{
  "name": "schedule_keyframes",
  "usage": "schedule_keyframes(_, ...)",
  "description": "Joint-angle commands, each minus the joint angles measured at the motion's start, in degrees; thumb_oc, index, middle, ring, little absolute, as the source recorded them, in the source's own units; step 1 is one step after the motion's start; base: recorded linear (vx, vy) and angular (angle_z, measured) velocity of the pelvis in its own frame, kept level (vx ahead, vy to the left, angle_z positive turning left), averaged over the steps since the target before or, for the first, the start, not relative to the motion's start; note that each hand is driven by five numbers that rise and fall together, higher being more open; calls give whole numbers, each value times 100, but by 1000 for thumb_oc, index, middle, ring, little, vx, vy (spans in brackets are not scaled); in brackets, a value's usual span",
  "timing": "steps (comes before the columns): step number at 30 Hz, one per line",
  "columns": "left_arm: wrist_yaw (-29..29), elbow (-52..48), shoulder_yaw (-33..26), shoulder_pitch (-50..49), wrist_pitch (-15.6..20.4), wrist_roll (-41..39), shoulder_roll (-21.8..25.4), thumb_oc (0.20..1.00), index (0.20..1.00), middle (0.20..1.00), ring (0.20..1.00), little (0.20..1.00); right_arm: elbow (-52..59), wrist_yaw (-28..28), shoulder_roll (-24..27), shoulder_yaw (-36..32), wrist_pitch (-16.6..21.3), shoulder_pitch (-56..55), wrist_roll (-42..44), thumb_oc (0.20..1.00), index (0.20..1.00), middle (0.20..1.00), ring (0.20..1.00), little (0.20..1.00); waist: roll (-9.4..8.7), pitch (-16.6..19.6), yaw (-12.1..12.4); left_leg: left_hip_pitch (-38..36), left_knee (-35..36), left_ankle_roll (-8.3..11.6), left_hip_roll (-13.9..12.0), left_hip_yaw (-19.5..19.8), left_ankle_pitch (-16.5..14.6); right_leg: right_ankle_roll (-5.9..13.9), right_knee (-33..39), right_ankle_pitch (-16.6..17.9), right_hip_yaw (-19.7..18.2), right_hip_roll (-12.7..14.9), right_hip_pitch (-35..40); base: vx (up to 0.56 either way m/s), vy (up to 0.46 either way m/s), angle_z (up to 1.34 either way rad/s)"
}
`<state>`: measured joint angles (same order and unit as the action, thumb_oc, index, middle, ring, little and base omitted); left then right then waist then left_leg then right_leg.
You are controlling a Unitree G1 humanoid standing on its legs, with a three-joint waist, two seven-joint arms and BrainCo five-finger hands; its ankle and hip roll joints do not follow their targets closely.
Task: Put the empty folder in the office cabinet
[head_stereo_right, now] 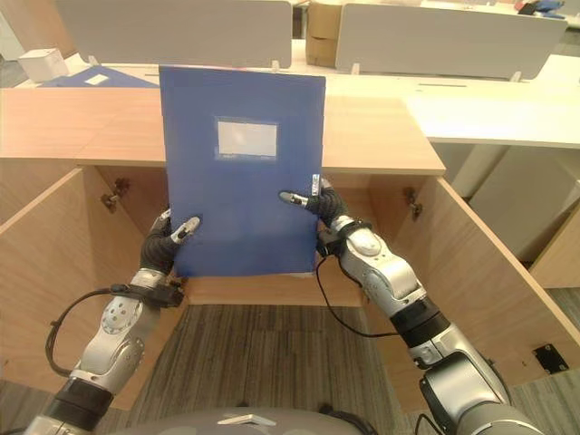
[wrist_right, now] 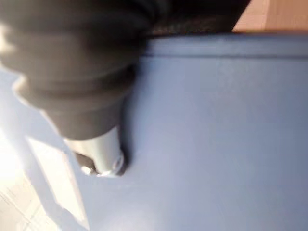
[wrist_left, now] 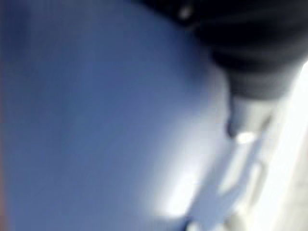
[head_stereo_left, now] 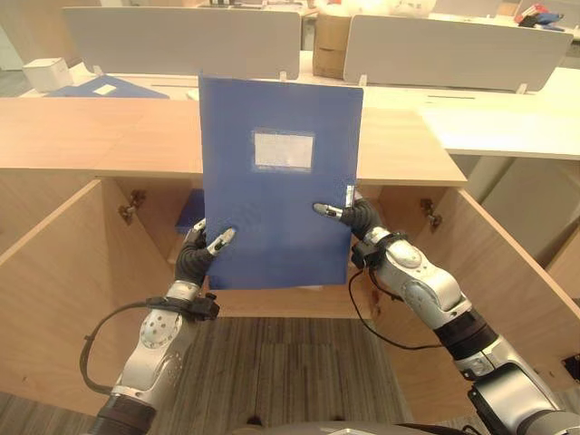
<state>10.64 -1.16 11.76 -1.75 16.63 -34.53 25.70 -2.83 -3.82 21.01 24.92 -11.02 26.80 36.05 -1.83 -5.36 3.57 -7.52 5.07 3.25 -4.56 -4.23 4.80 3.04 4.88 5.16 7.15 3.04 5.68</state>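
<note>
A blue folder (head_stereo_left: 276,172) with a pale label stands upright in front of the open wooden cabinet (head_stereo_left: 109,163), held between both hands. My left hand (head_stereo_left: 201,252) pinches its lower left corner, thumb on the front face. My right hand (head_stereo_left: 355,217) grips the right edge, thumb laid across the front. The same blue cover (wrist_left: 96,120) shows close up in the left wrist view, and in the right wrist view the folder (wrist_right: 216,134) lies against that hand's thumb (wrist_right: 98,154). Another blue item (head_stereo_left: 190,217) lies inside the cabinet, behind the folder.
The cabinet's two doors (head_stereo_left: 63,299) (head_stereo_left: 507,290) swing open toward me on either side. Behind the cabinet top are white desks (head_stereo_left: 489,118) with grey dividers (head_stereo_left: 181,41), a white box (head_stereo_left: 47,72), a blue folder (head_stereo_left: 100,88) and a cardboard box (head_stereo_left: 331,41).
</note>
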Motion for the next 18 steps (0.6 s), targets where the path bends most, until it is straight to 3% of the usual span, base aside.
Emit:
schedule_keyframes(1, -368, -91, -156, 542, 662, 231, -51, 1000, 1000, 1000, 1000, 1000, 154, 29, 216, -203, 505, 57, -793, 200, 200, 200, 200, 200, -117, -95, -33, -47, -7, -321, 355, -126, -707, 195, 13, -314, 143, 221, 212, 0, 0, 0)
schedule_keyframes(3, -486, -86, -210, 451, 687, 278, -65, 1000, 1000, 1000, 1000, 1000, 192, 0, 264, -244, 565, -94, -965, 200, 200, 200, 200, 200, -125, -113, -32, -47, -7, -328, 361, -121, -716, 202, 13, -311, 145, 227, 212, 0, 0, 0)
schedule_keyframes(8, -784, 218, -363, -341, 314, -56, -294, 1000, 1000, 1000, 1000, 1000, 142, -357, 472, -341, 954, -1110, -1743, 200, 200, 200, 200, 200, -186, -252, 27, -41, -7, -373, 412, -68, -743, 269, 13, -271, 192, 282, 214, 2, 2, 1)
schedule_keyframes(11, -985, 435, -415, -681, 436, -159, -361, 1000, 1000, 1000, 1000, 1000, 30, -499, 495, -358, 1149, -1503, -2099, 200, 200, 200, 200, 200, -205, -307, 54, -29, -7, -400, 434, -43, -754, 301, 13, -255, 222, 302, 203, -5, 6, 3)
schedule_keyframes(14, -1506, 923, -660, -1036, 171, -371, -554, 1000, 1000, 1000, 1000, 1000, -295, -593, 460, -321, 1292, -1934, -2442, 200, 200, 200, 200, 200, -243, -399, 97, 9, -7, -436, 473, 13, -744, 352, 13, -215, 268, 327, 179, -12, 7, 8)
schedule_keyframes(15, -1722, 1131, -723, -1109, -111, -396, -603, 1000, 1000, 1000, 1000, 1000, -414, -599, 430, -311, 1281, -2020, -2559, 200, 200, 200, 200, 200, -257, -423, 108, 18, -7, -439, 482, 28, -737, 374, 13, -204, 282, 334, 176, -9, -2, 7)
schedule_keyframes(16, -1810, 1612, -836, -1191, -348, -436, -726, 1000, 1000, 1000, 1000, 1000, -597, -573, 393, -261, 1279, -2122, -2639, 200, 200, 200, 200, 200, -274, -457, 128, 31, -7, -443, 493, 52, -725, 401, 13, -183, 307, 342, 172, -7, -3, 10)
schedule_keyframes(18, -1698, 2428, -1009, -1351, -453, -228, -912, 1000, 1000, 1000, 1000, 1000, -859, -536, 341, -168, 1359, -2266, -2804, 200, 200, 200, 200, 200, -299, -510, 164, 47, -7, -450, 497, 71, -703, 444, 13, -148, 361, 361, 162, 0, 6, 14)
